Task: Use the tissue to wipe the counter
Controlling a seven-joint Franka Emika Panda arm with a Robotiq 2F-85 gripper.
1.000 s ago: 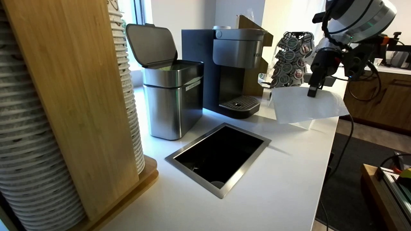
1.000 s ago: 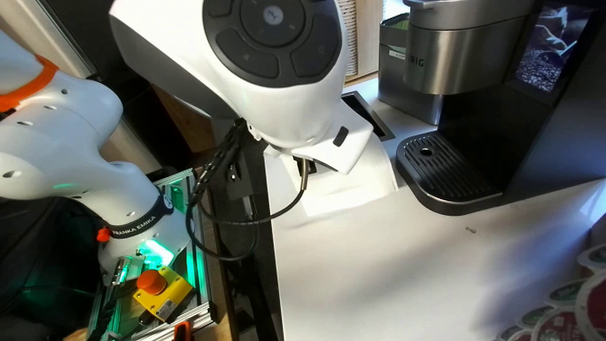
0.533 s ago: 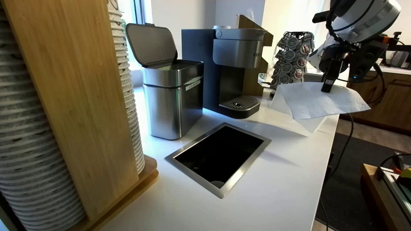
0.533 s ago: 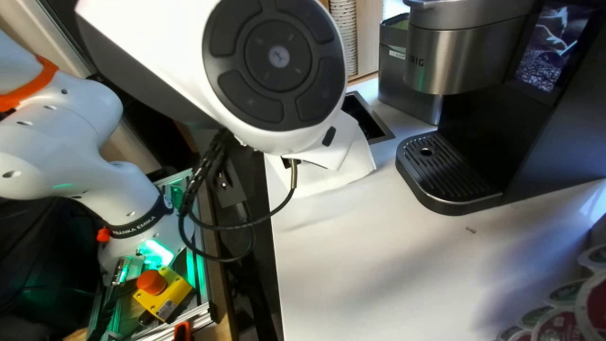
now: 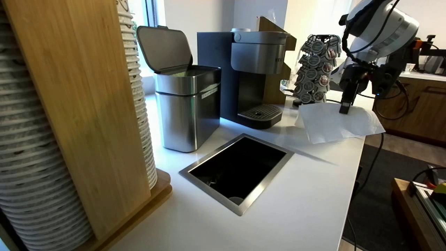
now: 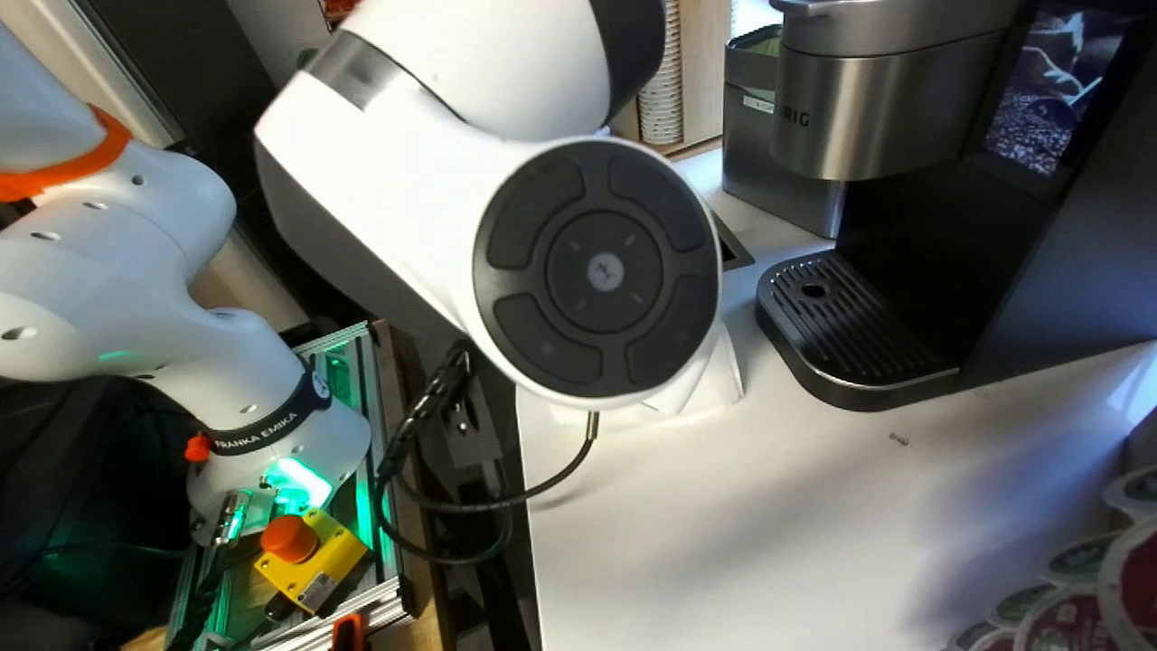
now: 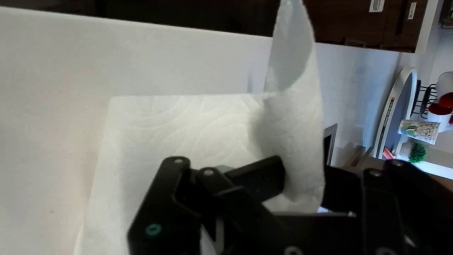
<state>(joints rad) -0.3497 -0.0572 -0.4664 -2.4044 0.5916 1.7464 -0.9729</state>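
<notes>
The tissue (image 5: 339,123) is a thin white sheet spread at my fingertips over the counter (image 5: 289,198), with a shadow beneath it. My gripper (image 5: 344,108) holds the tissue from above near its middle. In the wrist view the tissue (image 7: 170,124) hangs flat to the left, and a folded strip passes between the fingers of my gripper (image 7: 304,177). The fingers are shut on this strip. In an exterior view the arm's wrist hides the gripper, and only an edge of the tissue (image 6: 723,371) shows above the counter (image 6: 705,542). Whether the tissue touches the counter is hard to tell.
A steel-rimmed dark cutout (image 5: 240,167) lies in the counter. A steel bin (image 5: 177,118) with its lid up and a coffee machine (image 5: 258,57) stand behind it. A pod rack (image 5: 315,66) and cup stand (image 5: 80,104) flank them. A small speck (image 6: 898,439) lies on the counter.
The gripper and tissue first moved right, the tissue's edges flaring, then back left and lower. In an exterior view the arm's wrist has come down and right. The tissue stays in the fingers.
</notes>
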